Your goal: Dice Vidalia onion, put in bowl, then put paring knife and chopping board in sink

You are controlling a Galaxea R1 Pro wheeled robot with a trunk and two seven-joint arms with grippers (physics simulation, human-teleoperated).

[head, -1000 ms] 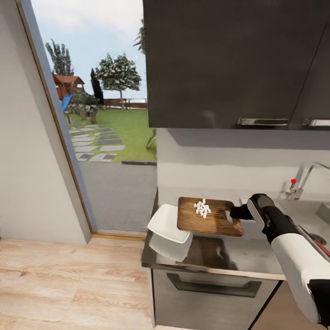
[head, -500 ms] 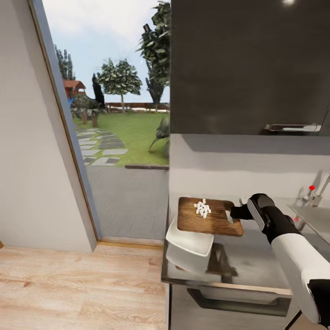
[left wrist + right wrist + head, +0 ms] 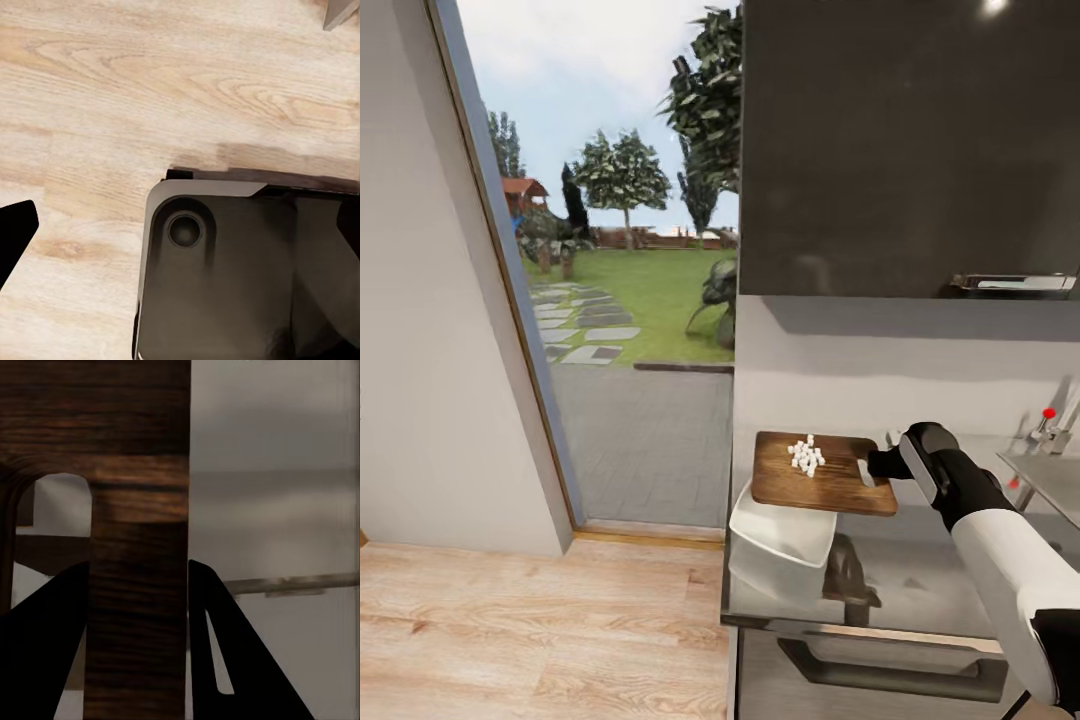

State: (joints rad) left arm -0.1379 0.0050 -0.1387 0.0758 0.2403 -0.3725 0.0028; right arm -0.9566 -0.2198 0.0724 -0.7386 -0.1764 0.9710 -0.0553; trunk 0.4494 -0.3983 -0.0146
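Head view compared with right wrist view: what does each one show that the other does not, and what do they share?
Head view alone: the diced onion piled on the board, the white bowl under the board's left end at the counter's edge, the faucet, and the garden outside.

Right wrist view alone: the right claw's two dark fingers pressed on either side of the board's end, beside its handle hole.

Both: the board held by the right claw, with grey counter behind.

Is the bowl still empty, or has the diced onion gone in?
Empty. In the head view the bowl shows a bare white inside, and the diced onion sits piled on the chopping board, held above it by the right gripper.
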